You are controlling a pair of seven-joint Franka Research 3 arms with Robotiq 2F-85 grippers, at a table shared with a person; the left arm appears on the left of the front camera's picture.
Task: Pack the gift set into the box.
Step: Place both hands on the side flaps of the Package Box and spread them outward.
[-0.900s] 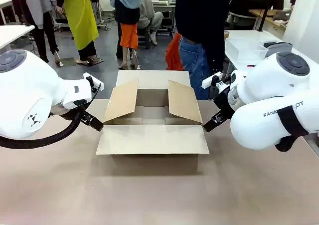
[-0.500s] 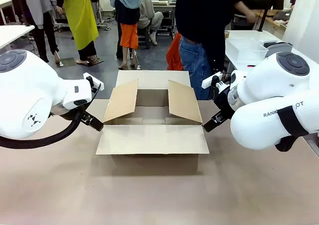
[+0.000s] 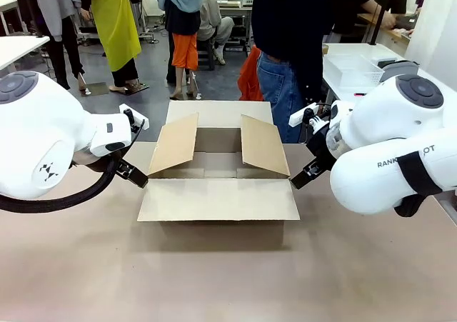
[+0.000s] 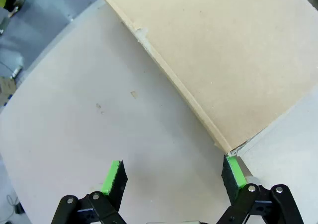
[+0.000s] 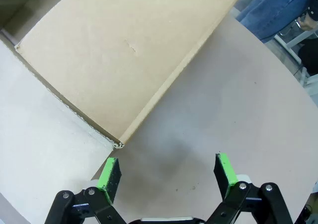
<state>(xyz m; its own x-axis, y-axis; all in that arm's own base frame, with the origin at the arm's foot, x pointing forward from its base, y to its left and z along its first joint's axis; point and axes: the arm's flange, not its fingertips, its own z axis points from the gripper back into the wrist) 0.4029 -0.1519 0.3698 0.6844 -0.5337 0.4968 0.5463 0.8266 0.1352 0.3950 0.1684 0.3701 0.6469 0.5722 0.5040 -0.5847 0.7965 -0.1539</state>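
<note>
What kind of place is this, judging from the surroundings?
Probably a robotics lab or workshop: white robot arms flank an open cardboard box on a shared table, several people stand behind, and a white worktable holds a clear bin.

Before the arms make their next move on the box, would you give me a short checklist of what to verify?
1. Box flaps open: all four are raised or folded outward, ok.
2. Left gripper open and empty: ok.
3. Right gripper open and empty: ok.
4. Left fingers apart from the front flap's corner: one pad sits right at it, cannot tell.
5. Box interior ready: the side flaps hide part of the floor, cannot tell.
6. Person stands at the far side with no hand over the opening: ok.
</note>
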